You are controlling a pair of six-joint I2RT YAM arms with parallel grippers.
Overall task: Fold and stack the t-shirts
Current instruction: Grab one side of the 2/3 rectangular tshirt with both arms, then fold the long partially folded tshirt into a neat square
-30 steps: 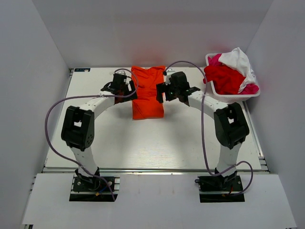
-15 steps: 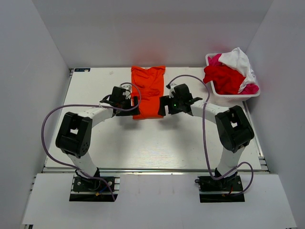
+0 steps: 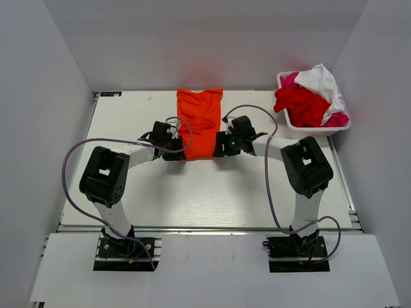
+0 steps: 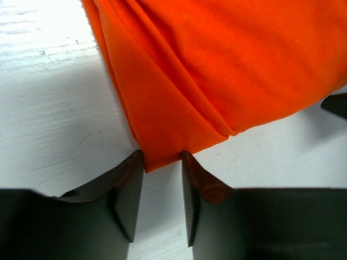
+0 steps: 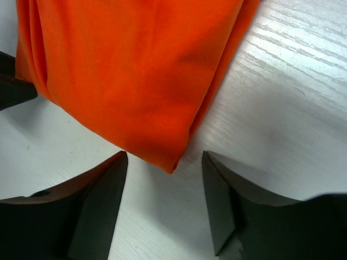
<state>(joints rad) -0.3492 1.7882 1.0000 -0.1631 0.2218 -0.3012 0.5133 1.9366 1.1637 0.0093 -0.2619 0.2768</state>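
Observation:
The orange t-shirt (image 3: 200,119) lies folded into a long strip on the table, its near end toward me. My left gripper (image 3: 178,151) sits low at the strip's near left corner. In the left wrist view the orange cloth (image 4: 217,65) tapers to a corner right between the tips of the left gripper (image 4: 161,157), whose jaws stand narrow with bare table showing between them. My right gripper (image 3: 219,146) is at the near right corner. In the right wrist view the right gripper (image 5: 165,156) stands wide, and the corner of the orange cloth (image 5: 130,70) touches neither finger.
A white basket (image 3: 313,131) stands at the back right, holding a red t-shirt (image 3: 300,106), a white one (image 3: 319,80) and a magenta-pink one (image 3: 289,80). Purple cables loop over both arms. White walls close in the table at the back and sides.
Both grippers have come from the shirt's sides toward me and down to its near corners. Both sets of jaws have narrowed, the left more than the right.

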